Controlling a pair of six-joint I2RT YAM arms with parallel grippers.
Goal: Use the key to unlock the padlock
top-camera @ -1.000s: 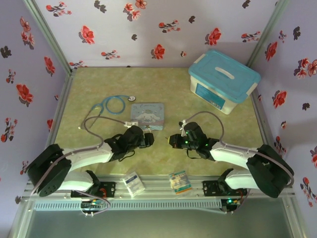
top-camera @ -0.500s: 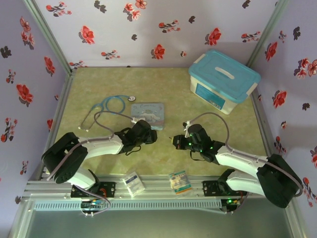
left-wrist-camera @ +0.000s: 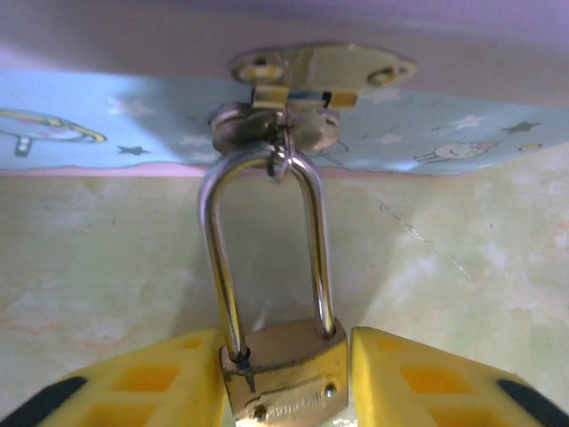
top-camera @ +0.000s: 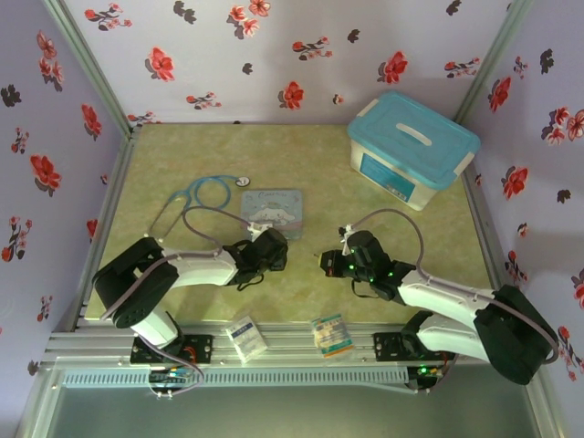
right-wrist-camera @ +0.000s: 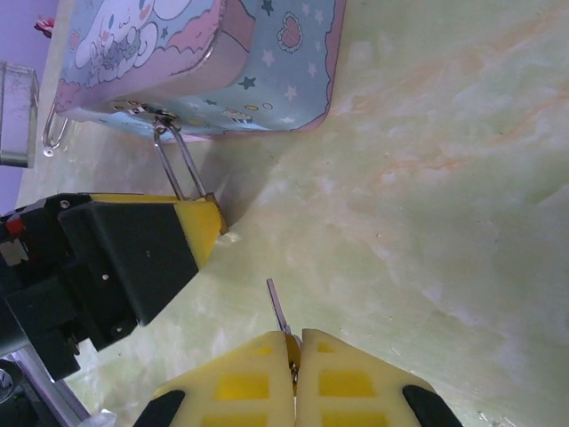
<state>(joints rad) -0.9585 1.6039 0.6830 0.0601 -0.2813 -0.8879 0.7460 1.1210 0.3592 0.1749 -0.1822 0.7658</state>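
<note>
The green marbled bench (top-camera: 301, 169) is mostly bare, with open room across its middle and far side. A blue-lidded storage box (top-camera: 412, 146) sits in the far right corner, well apart from the rest. The pale-blue cartoon tin (top-camera: 274, 208) lies flat left of centre. Off its near edge the padlock (left-wrist-camera: 284, 378) stretches onto the bench, its silver shackle hooked through the tin's clasp. The left hand (top-camera: 270, 248) grasps it, yellow fingers (left-wrist-camera: 169, 382) pressed to both sides of the brass body. Across a clear strip of bench, the right hand (right-wrist-camera: 296, 351) is clenched on the key (right-wrist-camera: 276, 307). Its thin blade pokes out from the fingertips, short of the padlock.
</note>
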